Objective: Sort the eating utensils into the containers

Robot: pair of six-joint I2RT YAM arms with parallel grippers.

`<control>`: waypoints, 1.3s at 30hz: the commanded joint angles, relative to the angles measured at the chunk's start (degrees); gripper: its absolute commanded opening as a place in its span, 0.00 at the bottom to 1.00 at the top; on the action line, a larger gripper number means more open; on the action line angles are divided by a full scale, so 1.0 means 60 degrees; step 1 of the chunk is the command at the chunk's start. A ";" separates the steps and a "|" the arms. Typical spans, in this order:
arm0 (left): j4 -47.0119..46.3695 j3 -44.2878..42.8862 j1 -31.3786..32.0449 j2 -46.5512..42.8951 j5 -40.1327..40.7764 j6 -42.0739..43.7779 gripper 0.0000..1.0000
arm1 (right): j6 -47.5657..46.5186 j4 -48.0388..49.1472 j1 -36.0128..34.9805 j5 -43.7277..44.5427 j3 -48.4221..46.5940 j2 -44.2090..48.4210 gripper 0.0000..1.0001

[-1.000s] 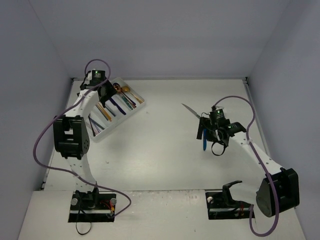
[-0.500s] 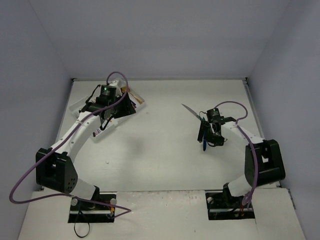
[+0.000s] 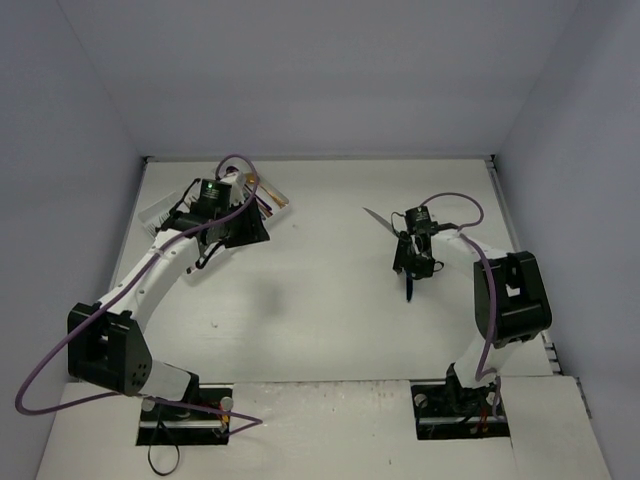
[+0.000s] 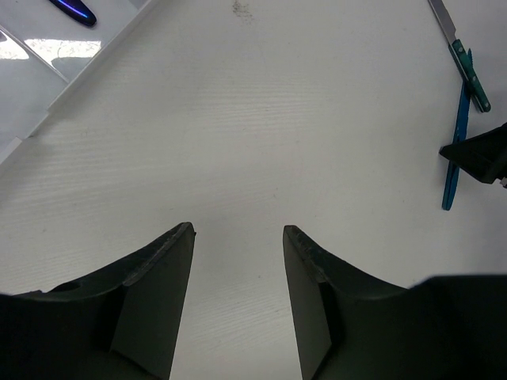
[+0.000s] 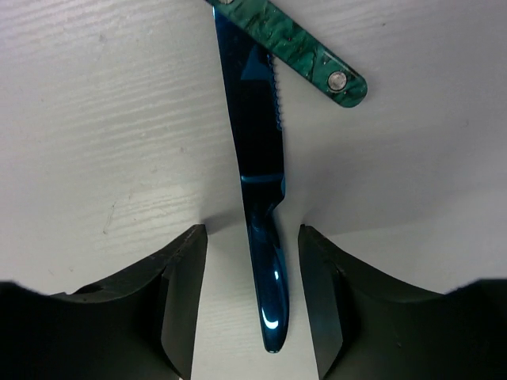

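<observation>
Your right claw [image 5: 252, 236] sits about half open, straddling the blue knife [image 5: 255, 150] lying flat on the worktop [image 5: 103, 119]. The left claw [image 4: 238, 233] is about half open too, holding nothing, near the tray [image 4: 95, 75].

Counted: one tray [image 4: 101, 62]; two knives on the table [image 3: 320, 310] right of the tray, namely one blue knife [image 5: 261, 182] and one teal-handled knife [image 5: 305, 49]; one dark blue utensil [image 4: 70, 9] showing inside the tray, others there uncountable beneath the left arm [image 3: 165, 258].

A white table [image 3: 320, 300] sits inside pale, perhaps lavender walls [image 3: 300, 70].
</observation>
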State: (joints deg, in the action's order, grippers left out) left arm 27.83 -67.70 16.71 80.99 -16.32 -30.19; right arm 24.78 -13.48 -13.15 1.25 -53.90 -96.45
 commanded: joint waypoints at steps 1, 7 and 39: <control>-0.0171 -0.0156 0.0013 -0.0426 -0.0145 0.0104 0.47 | 0.0016 0.0225 -0.0021 0.0107 -0.0069 -0.0530 0.42; -0.0186 0.0024 0.0016 -0.0400 -0.0299 0.0079 0.46 | -0.0226 0.0226 -0.0339 0.0012 -0.0148 -0.0947 0.09; -0.1824 -0.0047 0.0974 0.0454 -0.3245 -0.2029 0.46 | 0.0381 -0.1001 -0.2817 -0.3964 -0.0546 0.2658 0.00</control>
State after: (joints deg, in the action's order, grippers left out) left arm 23.88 -67.48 20.92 84.20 -32.60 -38.38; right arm 27.60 -18.14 -28.67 -19.50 -55.89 -85.34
